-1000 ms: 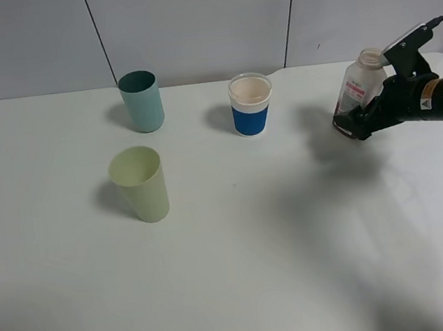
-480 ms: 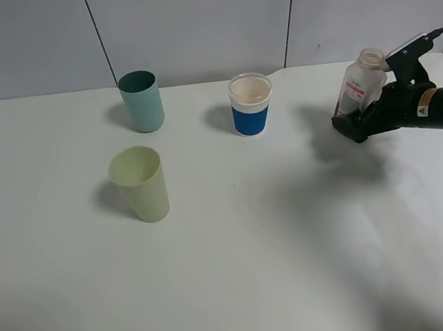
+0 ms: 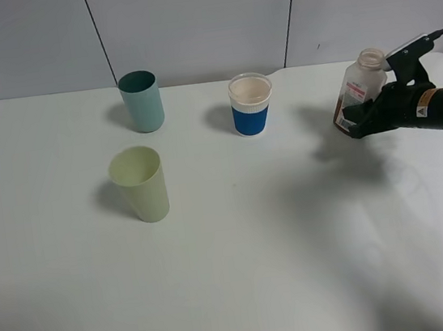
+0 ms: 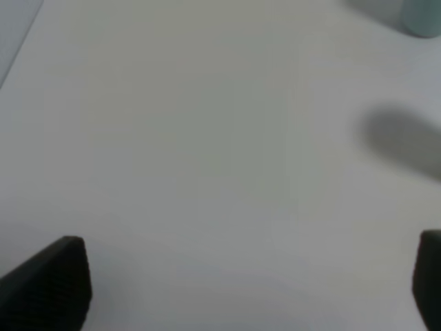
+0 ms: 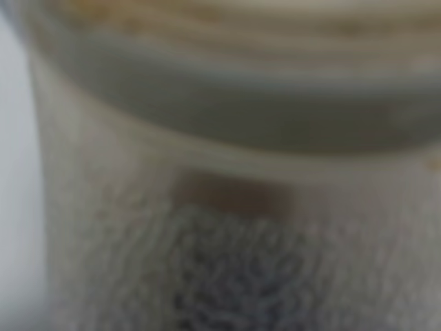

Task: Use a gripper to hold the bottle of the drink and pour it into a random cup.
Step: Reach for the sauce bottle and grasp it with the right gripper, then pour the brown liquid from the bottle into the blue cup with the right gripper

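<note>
The bottle [image 3: 360, 82] stands upright at the far right of the table [image 3: 241, 253], capless, with a white and pink-red label. A brownish trace of the drink [image 3: 343, 119] shows low inside it. My right gripper [image 3: 356, 117] comes in from the right and is shut on the bottle's lower part. In the right wrist view the bottle [image 5: 227, 172] fills the whole picture, blurred, and no fingers show. The cup [image 3: 251, 104], white with a blue band, stands to the left of the bottle, apart from it. My left gripper [image 4: 251, 283] hangs open over bare table.
A tall teal cup [image 3: 141, 101] stands at the back left, and its edge shows in the left wrist view [image 4: 422, 17]. A pale green cup [image 3: 139, 184] stands in front of it. A grey panelled wall [image 3: 202, 21] closes the far edge.
The right gripper's fingers, open beside the bottle a second ago, have closed on its lower part. The arm shifted slightly. The cups have not moved.
</note>
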